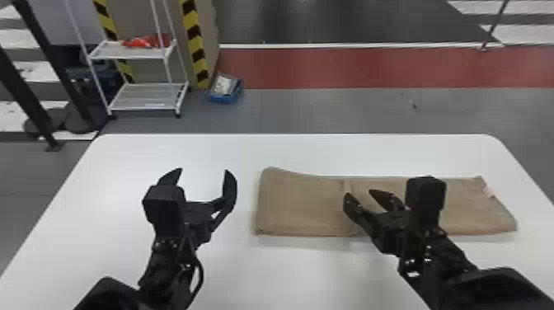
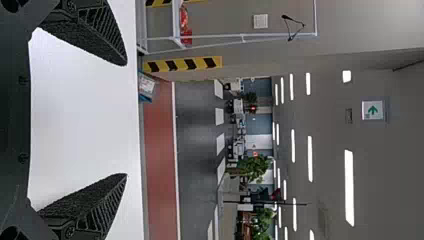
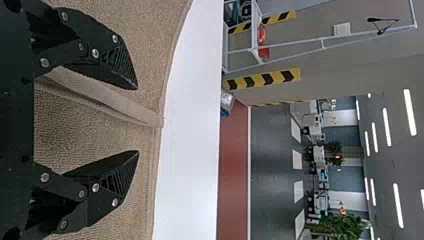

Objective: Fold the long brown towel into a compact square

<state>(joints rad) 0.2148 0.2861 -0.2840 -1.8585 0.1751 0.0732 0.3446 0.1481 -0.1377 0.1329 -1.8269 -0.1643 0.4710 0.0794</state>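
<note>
The brown towel (image 1: pixel 303 206) lies as a long flat strip across the table's middle and right, with a raised seam near its middle and a pale tag at its right end. Left of the towel, my left gripper (image 1: pixel 204 181) is open over bare table; its spread fingers frame white surface in the left wrist view (image 2: pixel 125 120). My right gripper (image 1: pixel 362 196) stands open above the towel near the seam, covering part of the cloth. In the right wrist view, the towel (image 3: pixel 100 132) and its seam pass behind my open right gripper (image 3: pixel 137 120), nothing between the fingers.
The white table (image 1: pixel 165 152) has its far edge beyond the towel. On the floor behind stand a white wire shelf (image 1: pixel 140 97) and a blue box (image 1: pixel 224 90), beside a post with yellow and black stripes.
</note>
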